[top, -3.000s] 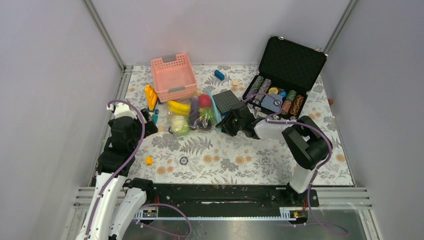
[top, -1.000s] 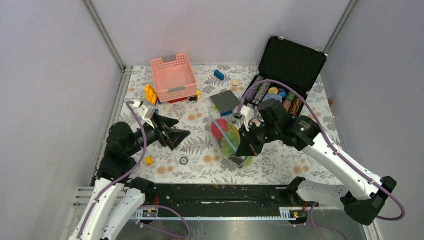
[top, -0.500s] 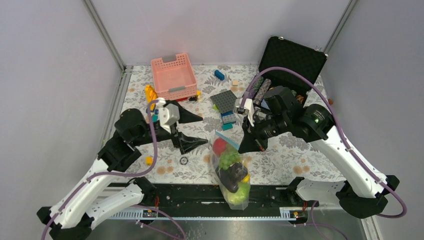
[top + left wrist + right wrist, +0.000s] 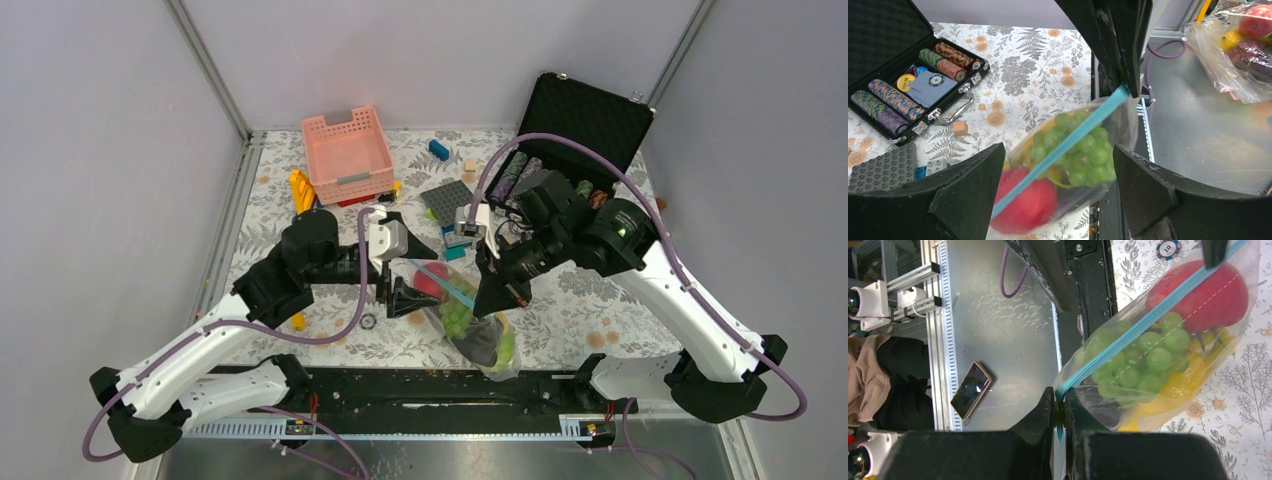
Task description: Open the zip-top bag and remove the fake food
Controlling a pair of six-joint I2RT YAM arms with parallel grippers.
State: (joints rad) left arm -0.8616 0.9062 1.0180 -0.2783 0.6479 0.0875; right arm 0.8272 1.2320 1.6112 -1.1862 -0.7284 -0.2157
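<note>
Above the flowered table's (image 4: pixel 560 310) near middle, our right gripper (image 4: pixel 1060 407) pinches the bag (image 4: pixel 470 325) of toy food (image 4: pixel 1078 150) aloft by its blue strip (image 4: pixel 1148 316). Our left gripper (image 4: pixel 1060 170) gapes before it. Next we should probably clamp the opposite lip and pull.

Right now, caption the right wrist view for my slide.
Right tool pinching the zip-top bag at its zipper end, fake food inside.

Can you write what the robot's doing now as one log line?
right gripper: shut on zip-top bag, bag hanging | left gripper: open, jaws either side of blue zipper strip | fake food: inside bag
</note>
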